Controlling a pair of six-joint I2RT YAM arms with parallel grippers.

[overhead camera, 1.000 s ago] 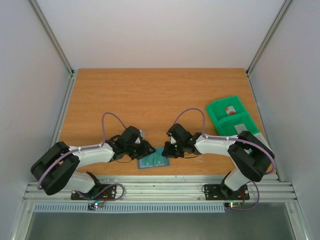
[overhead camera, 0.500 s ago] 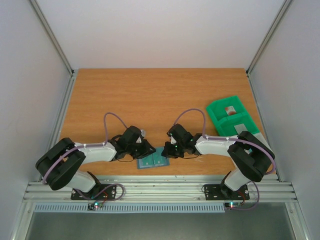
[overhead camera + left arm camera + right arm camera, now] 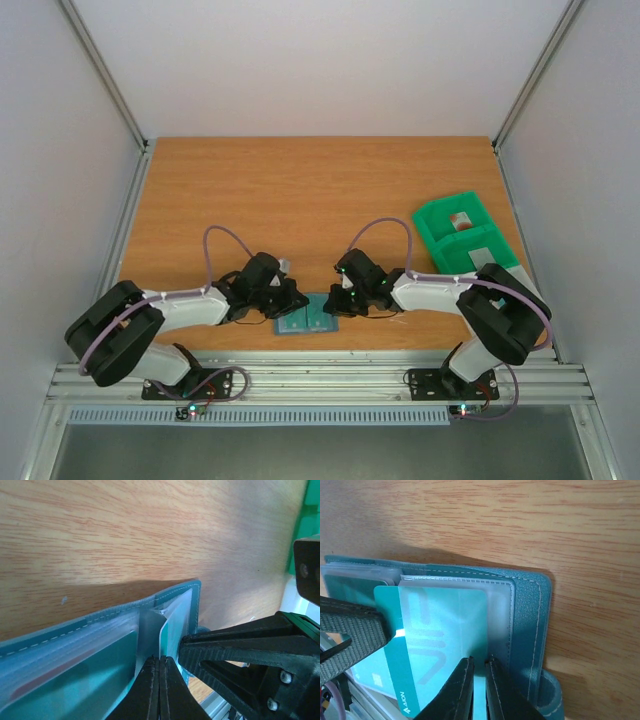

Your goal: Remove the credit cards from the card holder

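Hardly anything moved, the card holder (image 3: 306,319) stayed put at the table's (image 3: 300,190) near edge. Left gripper (image 3: 159,664) is clamped on its clear pocket flap, and the right gripper (image 3: 479,666) has its tips on a half-out teal card (image 3: 445,625).

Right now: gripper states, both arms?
Left gripper: closed, pinching a clear sleeve of the card holder.
Right gripper: nearly closed, tips on the teal card; grip cannot be told.
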